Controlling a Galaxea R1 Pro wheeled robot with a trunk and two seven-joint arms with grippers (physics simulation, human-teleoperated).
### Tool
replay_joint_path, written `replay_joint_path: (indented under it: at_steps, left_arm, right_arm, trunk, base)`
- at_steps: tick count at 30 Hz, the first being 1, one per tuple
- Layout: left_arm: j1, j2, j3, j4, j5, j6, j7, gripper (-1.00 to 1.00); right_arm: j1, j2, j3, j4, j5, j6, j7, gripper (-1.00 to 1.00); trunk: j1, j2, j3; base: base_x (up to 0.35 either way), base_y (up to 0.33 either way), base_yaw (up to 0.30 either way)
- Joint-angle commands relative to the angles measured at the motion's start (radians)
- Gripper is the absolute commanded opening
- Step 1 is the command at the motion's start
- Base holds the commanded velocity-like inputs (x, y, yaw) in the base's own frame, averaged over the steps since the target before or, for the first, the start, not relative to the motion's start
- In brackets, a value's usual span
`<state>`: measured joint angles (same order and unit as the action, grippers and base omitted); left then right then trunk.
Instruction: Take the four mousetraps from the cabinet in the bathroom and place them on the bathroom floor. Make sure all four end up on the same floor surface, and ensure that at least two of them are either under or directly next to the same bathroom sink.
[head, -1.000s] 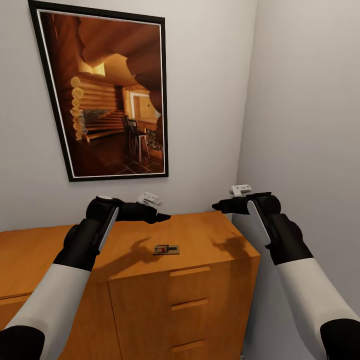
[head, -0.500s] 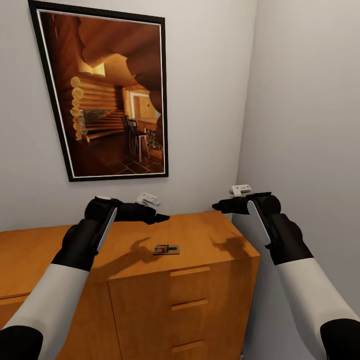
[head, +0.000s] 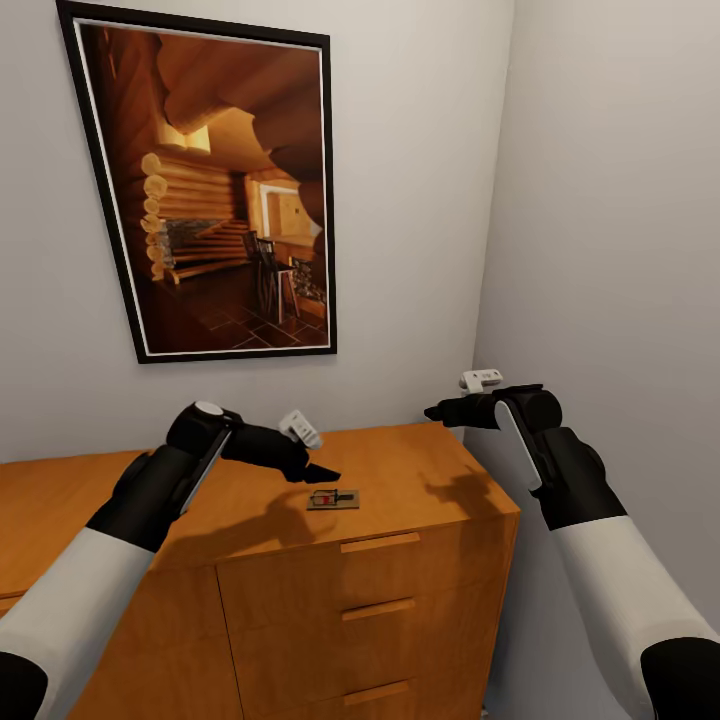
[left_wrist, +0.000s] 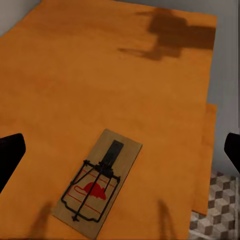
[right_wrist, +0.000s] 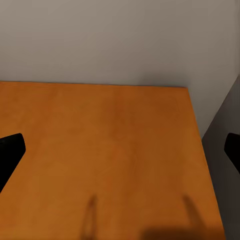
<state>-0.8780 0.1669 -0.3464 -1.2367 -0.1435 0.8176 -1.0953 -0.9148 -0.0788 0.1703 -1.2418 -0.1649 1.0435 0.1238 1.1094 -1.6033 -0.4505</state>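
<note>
A lone mousetrap lies flat on the cabinet worktop, just below and ahead of the left pincer, which tilts down with jaws spread wide, seemingly lining up a grasp; the right pincer hovers wide and empty, well apart; the left wrist view adds the trap's red mark and a patch of bathroom floor past the cabinet's edge

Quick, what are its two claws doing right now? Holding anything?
Left gripper: open, empty, just above the mousetrap.
Right gripper: open, empty, over the cabinet.
</note>
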Motion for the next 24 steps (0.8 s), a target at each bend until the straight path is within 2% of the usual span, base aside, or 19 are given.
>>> replay_joint_path:
  at_steps: [1, 9, 18, 24]
  left_arm:
    - [-0.001, 0.0, 0.0, -0.001, -0.008, 0.006, -0.008, 1.0]
    - [-0.001, 0.011, -0.01, 0.005, -0.019, -0.005, -0.026, 1.0]
    - [-0.001, 0.012, -0.012, 0.005, -0.09, -0.007, -0.037, 1.0]
    - [-0.001, 0.012, -0.012, 0.005, -0.109, -0.008, -0.059, 1.0]
  right_arm:
    - [-0.001, -0.001, 0.002, -0.001, -0.004, 0.004, -0.001, 1.0]
    - [-0.001, -0.001, 0.003, -0.001, -0.003, 0.004, -0.001, 1.0]
    - [-0.001, -0.004, 0.004, -0.001, -0.003, 0.004, -0.001, 1.0]
    - [-0.001, -0.006, 0.005, -0.001, -0.003, 0.004, 0.0, 1.0]
  trunk:
    - [0.0, -0.001, -0.001]
    - [0.0, -0.001, -0.001]
    - [0.0, -0.001, -0.001]
    - [0.0, -0.001, -0.001]
  base:
    - [0.0, 0.0, 0.0]
    - [0.0, 0.0, 0.0]
    - [0.0, 0.0, 0.0]
    - [0.0, 0.0, 0.0]
